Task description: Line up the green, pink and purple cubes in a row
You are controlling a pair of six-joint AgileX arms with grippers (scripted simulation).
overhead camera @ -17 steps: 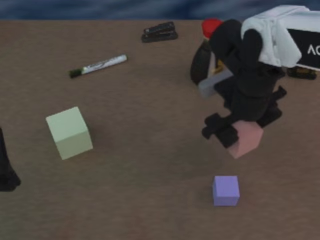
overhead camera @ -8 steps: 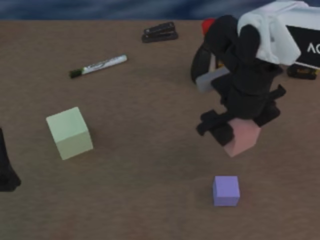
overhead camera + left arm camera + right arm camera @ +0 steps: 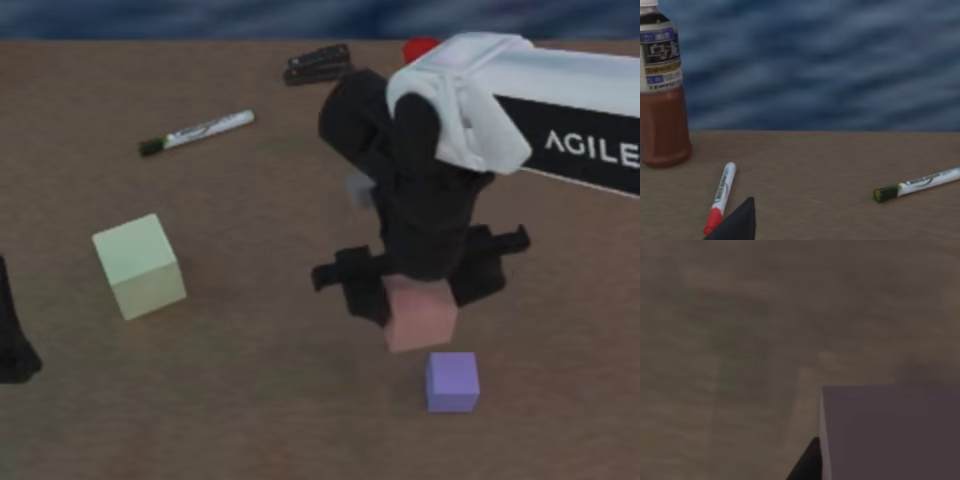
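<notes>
Over brown table [image 3: 260,400], right pincer [image 3: 418,290] pinches pink cube [image 3: 420,315] just beside purple cube [image 3: 452,381]

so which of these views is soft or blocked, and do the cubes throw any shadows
Top view: even, dim light, a faint shadow beside the green cube, the right arm hiding part of the pink cube. Left wrist view: the backdrop is blurred, the green-capped marker fairly clear. Right wrist view: hazy, one close block face fills a corner.

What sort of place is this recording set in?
Probably a rendered desk-like tabletop: a brown wooden table bearing plain colour cubes, a green-capped marker, a black stapler and a brown drink bottle, against a blurry blue backdrop.
</notes>
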